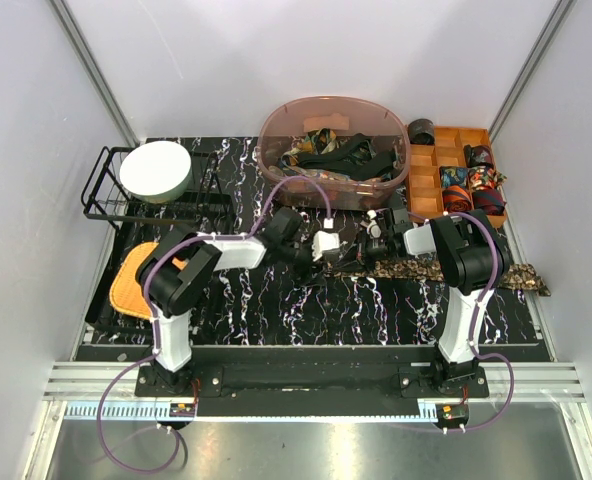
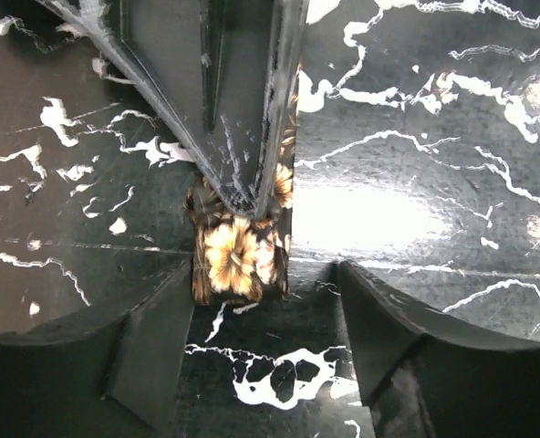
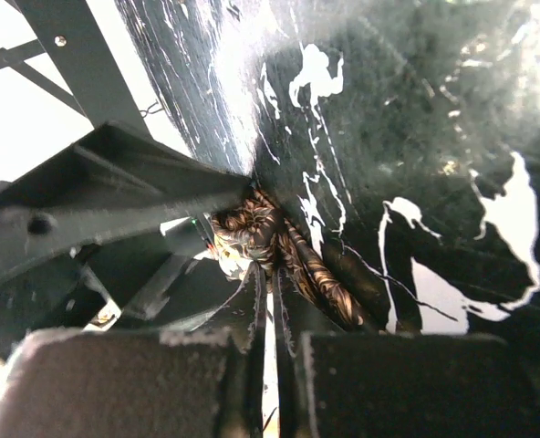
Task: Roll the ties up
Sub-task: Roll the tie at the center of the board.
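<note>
A brown tie with tan flowers lies in a strip across the black marbled mat, running right to the mat's edge. Its left end is folded up and pinched by my right gripper, whose fingers come down shut on it. In the right wrist view that gripper is shut, with the bunched tie end at its tips. My left gripper is open, its fingers on either side just short of the tie end. From above, the left gripper faces the right one closely.
A pink tub holding more ties stands at the back centre. A wooden divider tray with rolled ties is at the back right. A black wire rack with a white bowl is at the back left, an orange pad below it.
</note>
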`<state>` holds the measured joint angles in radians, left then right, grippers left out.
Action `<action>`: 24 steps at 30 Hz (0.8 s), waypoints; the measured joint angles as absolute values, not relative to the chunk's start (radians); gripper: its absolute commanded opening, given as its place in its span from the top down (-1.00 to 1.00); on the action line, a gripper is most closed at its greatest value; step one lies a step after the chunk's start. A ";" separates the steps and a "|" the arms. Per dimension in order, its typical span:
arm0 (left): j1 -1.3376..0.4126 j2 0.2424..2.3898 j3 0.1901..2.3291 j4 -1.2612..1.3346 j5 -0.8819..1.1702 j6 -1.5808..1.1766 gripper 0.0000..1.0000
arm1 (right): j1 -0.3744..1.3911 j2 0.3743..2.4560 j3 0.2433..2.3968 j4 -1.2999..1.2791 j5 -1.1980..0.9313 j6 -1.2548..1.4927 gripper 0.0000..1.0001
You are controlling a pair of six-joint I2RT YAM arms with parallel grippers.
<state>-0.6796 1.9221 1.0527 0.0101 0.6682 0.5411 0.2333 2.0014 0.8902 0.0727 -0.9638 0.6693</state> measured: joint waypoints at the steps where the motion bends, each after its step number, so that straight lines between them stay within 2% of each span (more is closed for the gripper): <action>1: -0.671 1.915 1.015 0.079 0.683 0.521 -0.43 | 0.233 2.001 0.891 0.069 -0.963 0.666 1.00; 6: -0.632 1.926 0.871 0.438 0.710 0.357 -0.45 | 0.231 2.004 0.904 0.039 -0.963 0.648 1.00; 13: -0.624 2.011 0.820 0.757 0.736 0.200 -0.38 | 0.226 2.004 0.927 -0.023 -0.958 0.617 1.00; 16: -0.631 2.038 0.801 0.849 0.746 0.182 -0.24 | 0.225 2.008 0.936 -0.043 -0.957 0.604 1.00; 17: -0.635 2.041 0.794 0.869 0.748 0.181 -0.08 | 0.225 2.009 0.938 -0.047 -0.957 0.601 1.00; 23: -0.660 2.049 0.783 0.899 0.745 0.198 0.33 | 0.223 2.010 0.940 -0.056 -0.962 0.588 1.00; 24: -0.660 2.046 0.792 0.873 0.746 0.212 0.45 | 0.222 2.011 0.941 -0.057 -0.963 0.587 1.00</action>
